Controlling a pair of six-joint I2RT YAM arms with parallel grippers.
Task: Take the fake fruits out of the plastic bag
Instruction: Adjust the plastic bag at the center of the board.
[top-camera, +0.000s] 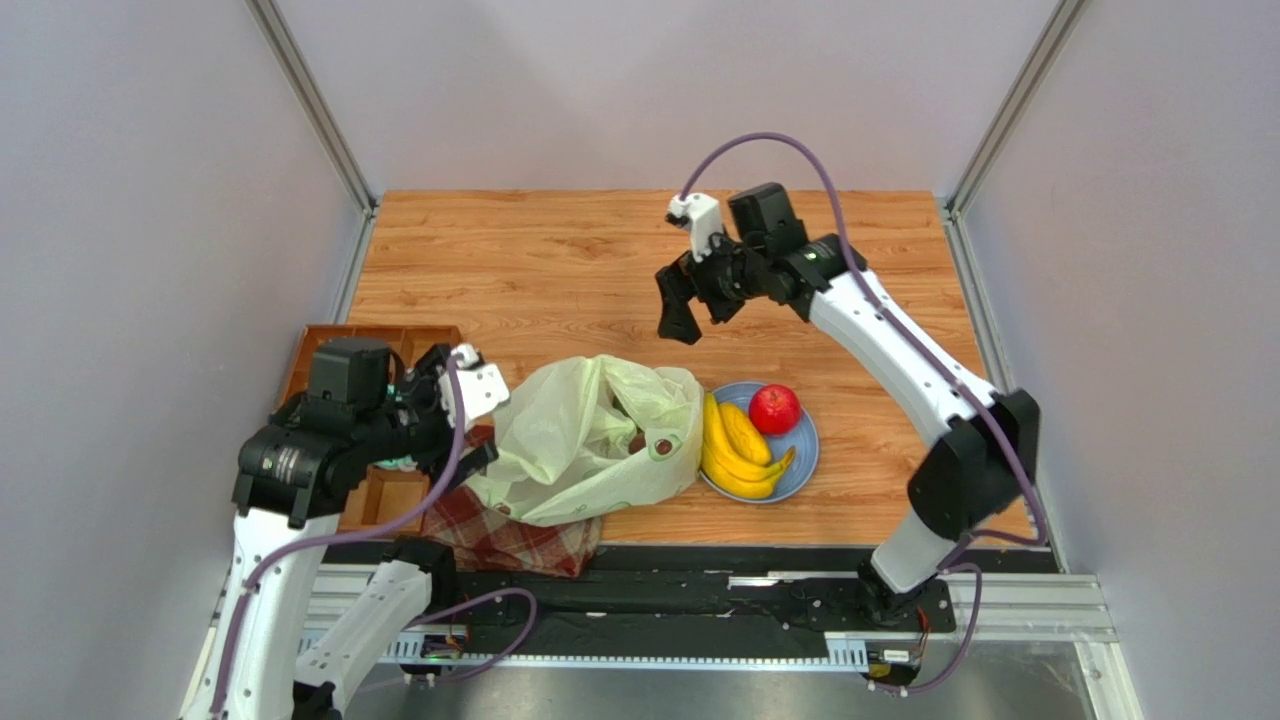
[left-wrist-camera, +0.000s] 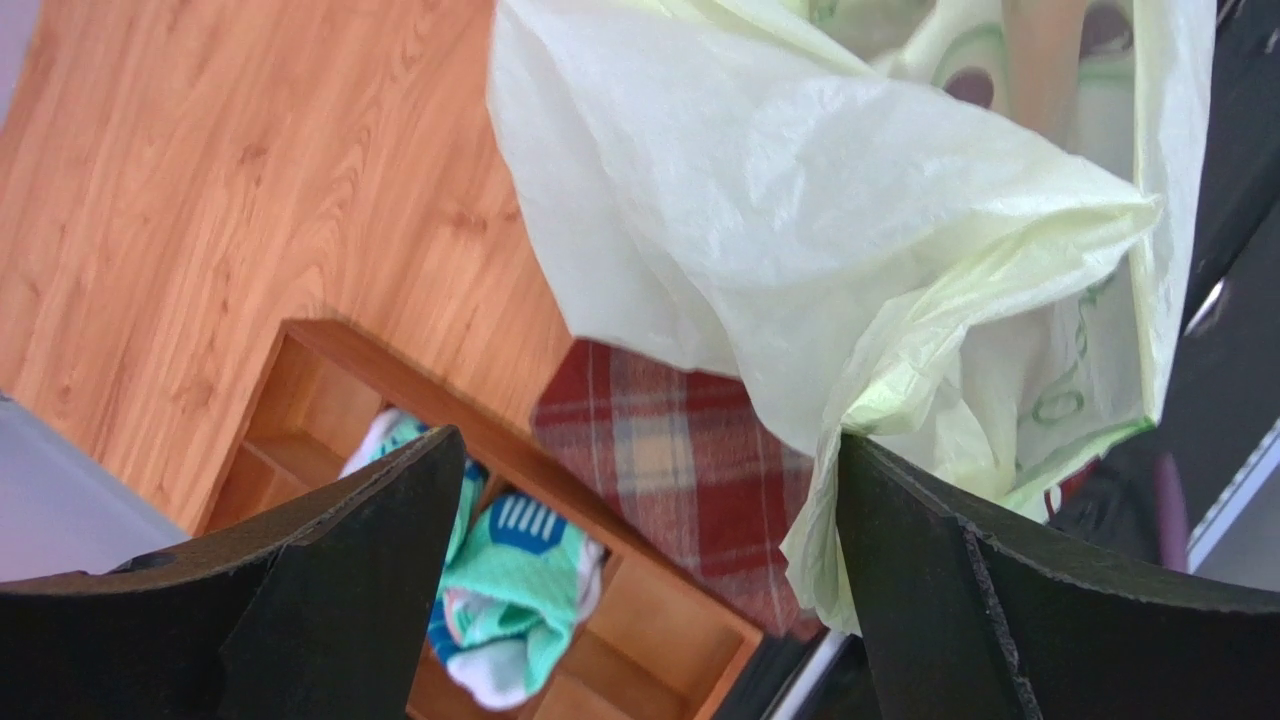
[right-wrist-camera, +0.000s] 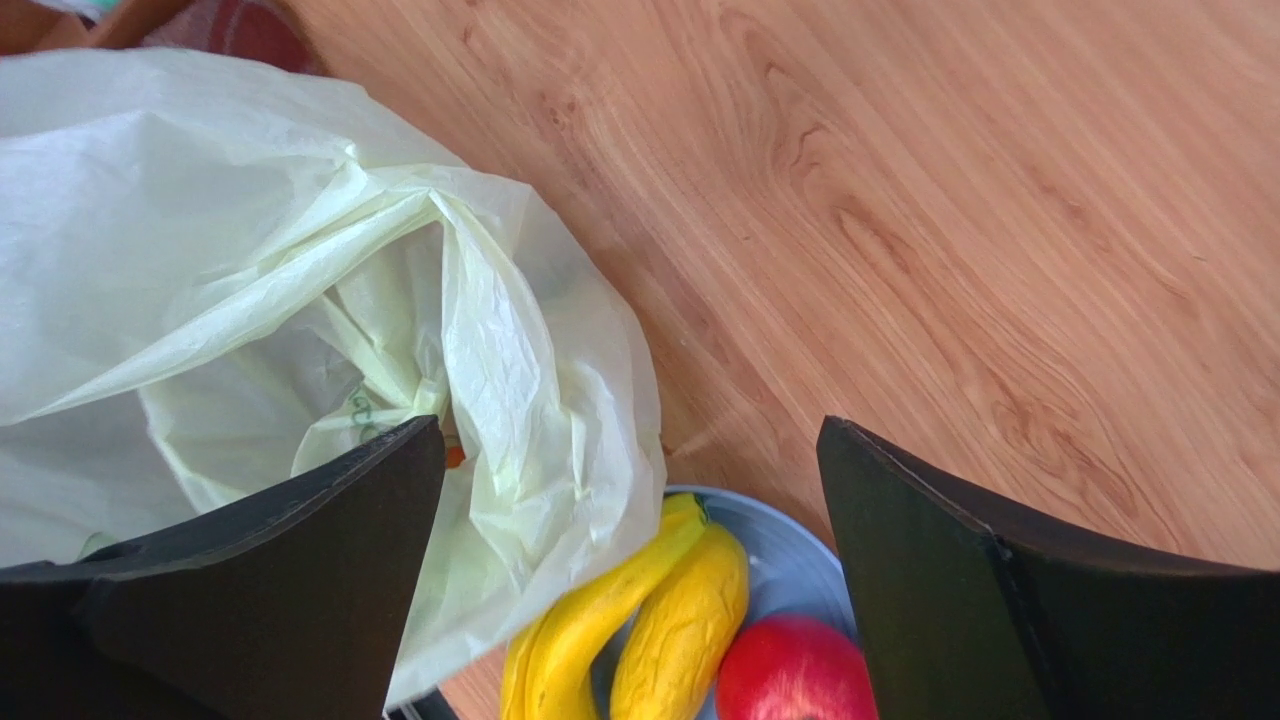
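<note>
The pale yellow-green plastic bag (top-camera: 579, 435) lies crumpled left of the blue plate (top-camera: 807, 455); it also shows in the left wrist view (left-wrist-camera: 781, 195) and the right wrist view (right-wrist-camera: 226, 255). A yellow banana bunch (top-camera: 733, 450) and a red round fruit (top-camera: 774, 407) lie on the plate. A small dark reddish bit (top-camera: 658, 446) shows at the bag's mouth; other fruits are hidden. My left gripper (top-camera: 478, 446) is open at the bag's left edge, which brushes one finger (left-wrist-camera: 962, 585). My right gripper (top-camera: 688, 312) is open and empty, raised behind the bag and plate.
A red plaid cloth (top-camera: 504, 533) lies under the bag's near left side. A wooden compartment tray (top-camera: 323, 353) at the left holds a teal sock (left-wrist-camera: 511, 585). Grey walls enclose the table's left, back and right.
</note>
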